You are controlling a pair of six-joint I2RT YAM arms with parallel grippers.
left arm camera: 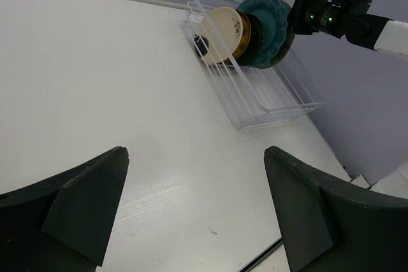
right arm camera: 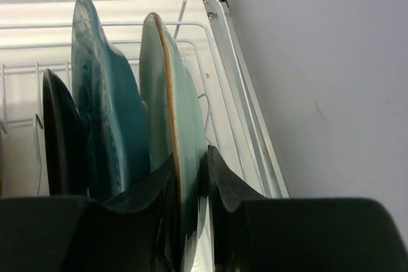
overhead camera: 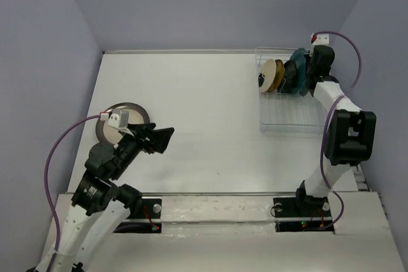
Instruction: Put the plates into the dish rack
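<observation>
The right end effector point(right arm camera: 190, 171) is clamped on the rim of the pale mint plate point(right arm camera: 188, 106), which stands on edge at the far right end of the dish rack point(overhead camera: 287, 118). The scalloped teal plate point(right arm camera: 102, 106) is just to its left, and the black plate point(right arm camera: 60, 144) is beyond that. From here I can't tell whether the mint plate's lower edge is seated between the dividers, because the fingers hide it.

To finish this well, I'd keep the plate upright and parallel to the teal one. Ease it straight down until the rack takes its weight, and only then loosen the grip. The gap to the teal plate looks narrow, so the fingers should lift straight out rather than swing left.

Over at the near left of the bench point(overhead camera: 210, 125), the left end effector point(overhead camera: 159, 139) hangs wide open with nothing in it. It is just beside the grey-rimmed beige plate point(overhead camera: 134, 111), which lies flat and has yet to be loaded.
</observation>
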